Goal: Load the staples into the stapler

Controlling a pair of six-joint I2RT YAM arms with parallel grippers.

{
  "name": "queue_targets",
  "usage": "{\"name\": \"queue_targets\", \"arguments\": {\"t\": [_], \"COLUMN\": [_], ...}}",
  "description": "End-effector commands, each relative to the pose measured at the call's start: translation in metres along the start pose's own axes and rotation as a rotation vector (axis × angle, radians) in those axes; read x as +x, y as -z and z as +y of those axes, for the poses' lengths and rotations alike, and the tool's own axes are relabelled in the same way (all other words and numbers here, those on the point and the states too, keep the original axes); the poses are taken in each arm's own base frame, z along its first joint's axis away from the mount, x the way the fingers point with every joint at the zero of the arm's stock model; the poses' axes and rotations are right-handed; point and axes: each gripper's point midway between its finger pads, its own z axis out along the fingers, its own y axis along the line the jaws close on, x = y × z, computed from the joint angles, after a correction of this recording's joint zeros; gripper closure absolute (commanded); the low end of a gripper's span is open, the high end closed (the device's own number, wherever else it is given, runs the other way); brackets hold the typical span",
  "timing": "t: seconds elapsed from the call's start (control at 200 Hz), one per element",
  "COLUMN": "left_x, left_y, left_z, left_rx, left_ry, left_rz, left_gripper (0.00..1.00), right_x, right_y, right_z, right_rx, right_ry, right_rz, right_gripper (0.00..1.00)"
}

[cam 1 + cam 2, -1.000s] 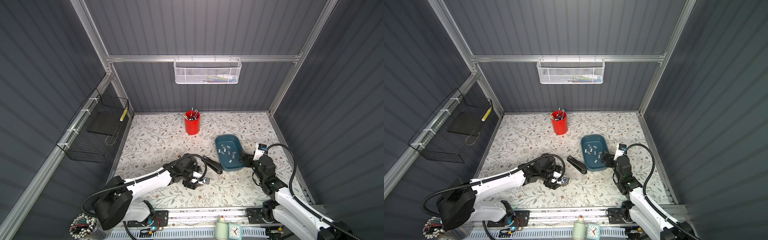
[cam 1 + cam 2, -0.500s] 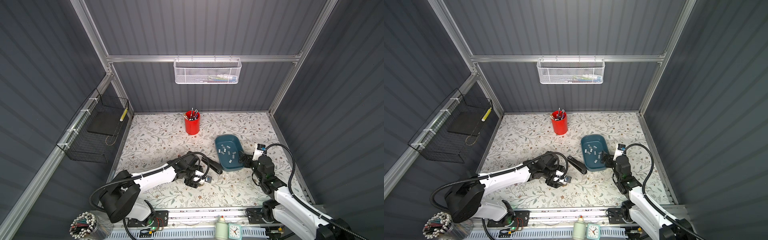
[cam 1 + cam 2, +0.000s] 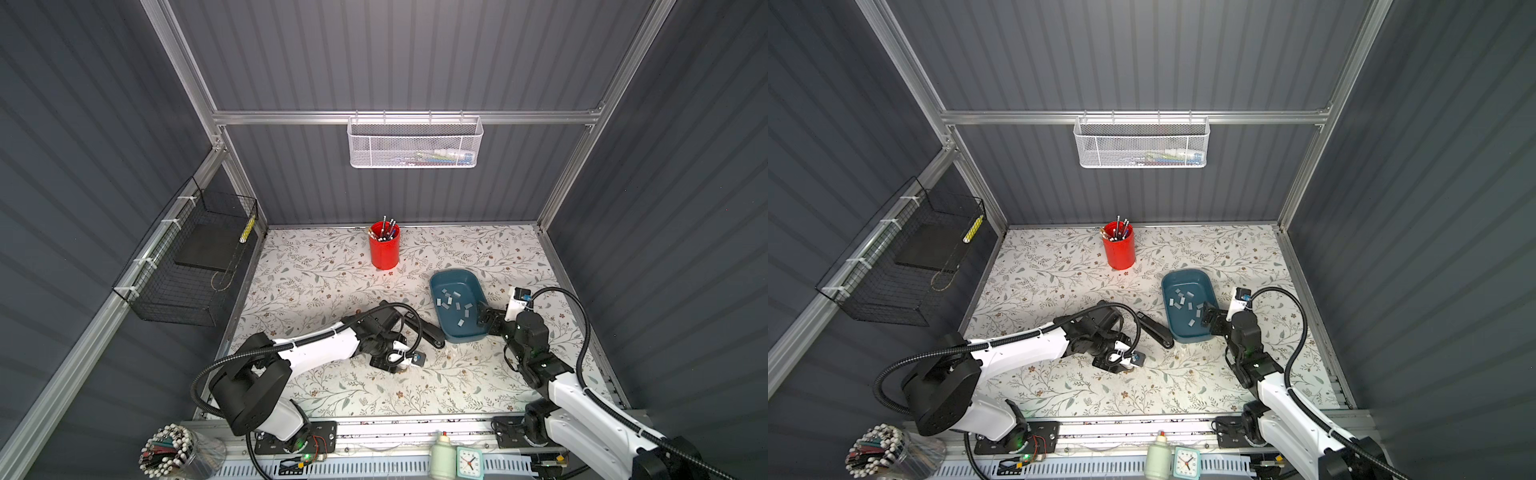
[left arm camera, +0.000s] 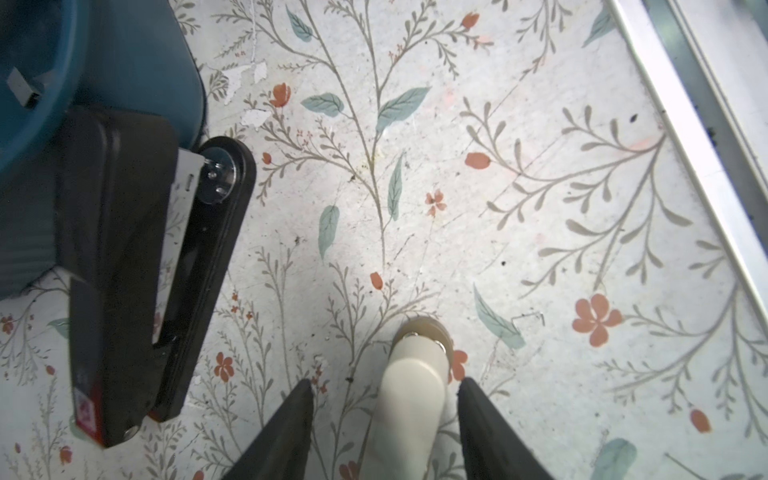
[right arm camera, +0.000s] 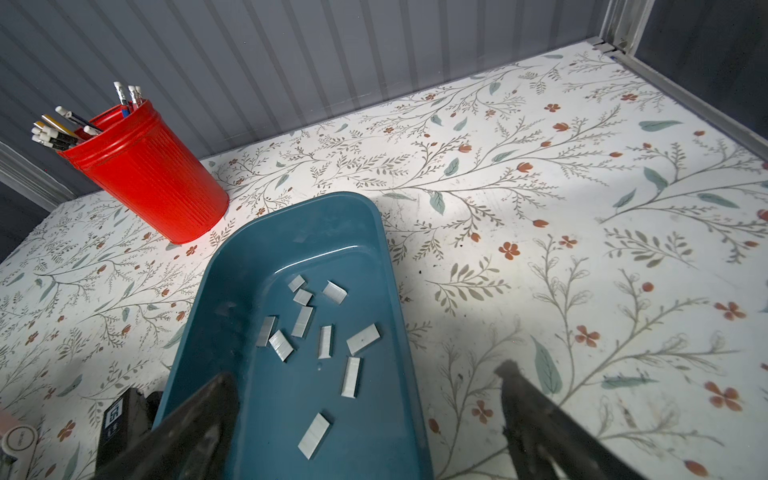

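Though the stapler (image 4: 112,257) wears a label (image 4: 85,409), it's illegible.

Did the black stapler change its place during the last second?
No. In both top views the stapler lies as before, one end beside the near left corner of the blue tray.

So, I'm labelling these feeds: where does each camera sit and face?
Top views: high at the front, looking down into the booth; left arm and right arm show.
Left wrist: on its arm, facing down at the floral tabletop beside the black stapler; left hand shows.
Right wrist: on its arm, looking across the teal plastic tray of grey staple strips toward the red ribbed cup; right hand shows.
Shared: all four show the tray.
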Motion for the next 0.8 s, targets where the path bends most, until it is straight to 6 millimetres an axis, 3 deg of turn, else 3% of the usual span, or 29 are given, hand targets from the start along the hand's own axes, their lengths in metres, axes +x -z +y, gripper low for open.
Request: {"name": "queue_targets", "arguments": {"t": [0.0,0.11,0.265,0.555,0.675,0.795], "left_x": [-0.005,-0.003,-0.003,-0.006,-0.016,-0.029], "left_y": [-0.001,-0.004,-0.005,-0.003,0.010,0.039], "left_z": [-0.005,-0.007,-0.007,-0.006,0.012,0.039], "left_rx": [0.049,0.062,0.078,0.089,0.001,-0.155], "left_ry": [-0.013,-0.011,-0.009,-0.014,-0.004,0.015], "left_rz": [-0.010,-0.002,0.000,-0.002,-0.033,-0.095], "left_gripper": [0.43,0.45,0.57,0.96,1.00,1.00], "right_x": [-0.016,-0.016,-0.016,-0.017,-0.023,-0.030], "right_y": [0.000,0.000,0.000,0.001,0.006,0.012], "right_z": [0.006,0.006,0.006,0.004,0.013,0.026], "right_rx": [-0.016,-0.017,-0.014,-0.006,-0.061,-0.139], "right_ry": [0.002,0.002,0.001,-0.003,0.004,-0.043], "right_rz": [-0.035,-0.035,-0.036,-0.047,-0.082,-0.099], "right_gripper": [0.01,0.01,0.01,0.01,0.03,0.03]}}
